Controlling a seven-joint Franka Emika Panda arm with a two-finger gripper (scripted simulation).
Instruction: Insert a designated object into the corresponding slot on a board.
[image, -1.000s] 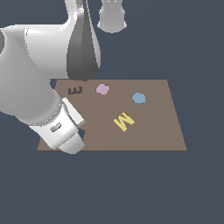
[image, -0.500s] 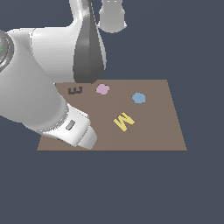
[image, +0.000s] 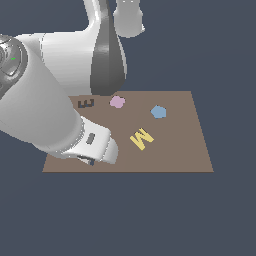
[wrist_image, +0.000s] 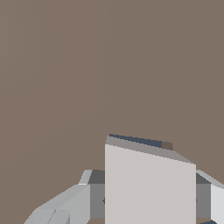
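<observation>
The gripper clamps the pale square tile flat over the brown board, above a dark slot.

in the wrist view we see the brown board filling nearly the whole picture, matte and plain. close to the camera, the pale grey-beige tile stands between the fingers of the gripper, one grey finger on each side of it, pressed against its edges. just past the tile's far edge we make out a thin dark navy strip, which looks like part of the slot, though most of it is hidden behind the tile.
</observation>
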